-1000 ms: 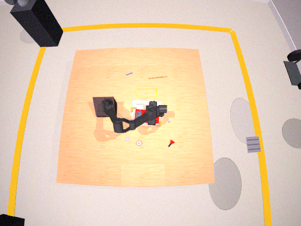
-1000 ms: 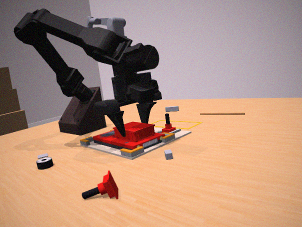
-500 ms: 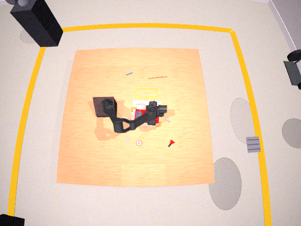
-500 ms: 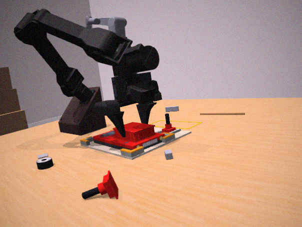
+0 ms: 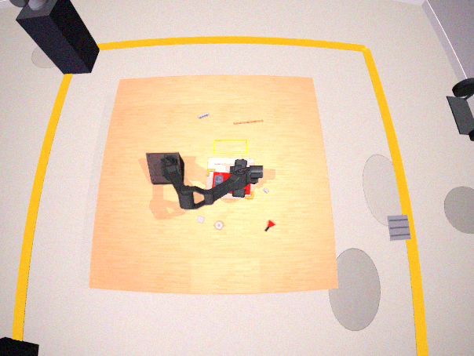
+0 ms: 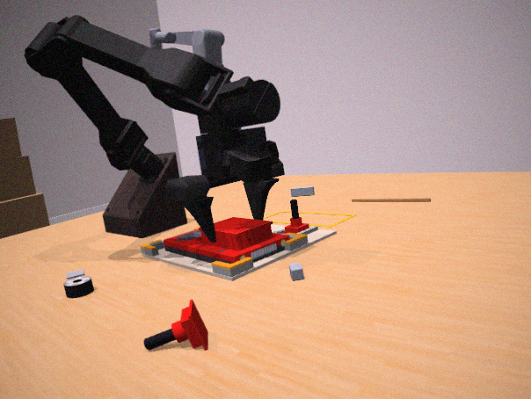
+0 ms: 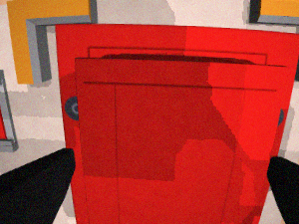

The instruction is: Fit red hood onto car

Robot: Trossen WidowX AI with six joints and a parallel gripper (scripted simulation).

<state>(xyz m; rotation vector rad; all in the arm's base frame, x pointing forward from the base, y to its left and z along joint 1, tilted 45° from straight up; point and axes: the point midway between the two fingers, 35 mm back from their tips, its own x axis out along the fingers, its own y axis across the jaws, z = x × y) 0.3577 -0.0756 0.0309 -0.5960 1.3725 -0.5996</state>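
Note:
The red hood (image 6: 239,225) (image 7: 149,123) sits over the engine area of the red car chassis (image 6: 180,243) (image 7: 125,36). It looks level, with its lower edge at the deck in the exterior view. The chassis lies in the jig (image 6: 324,234), between orange-topped corner brackets. My gripper (image 6: 236,229) (image 7: 171,162) is open. Its black fingers stand on either side of the hood, low beside its side walls, with narrow gaps in the wrist view. The pegs, the corner holes and the engine block are hidden, so I cannot tell how each peg sits.
A small red part with a black post (image 6: 295,224) stands on the jig's far side. Another (image 5: 271,224) (image 6: 193,327) lies in front. A grey block (image 5: 266,190) (image 6: 296,272), a wheel (image 5: 219,225) (image 6: 79,287) and a thin stick (image 5: 248,122) (image 6: 391,200) lie around.

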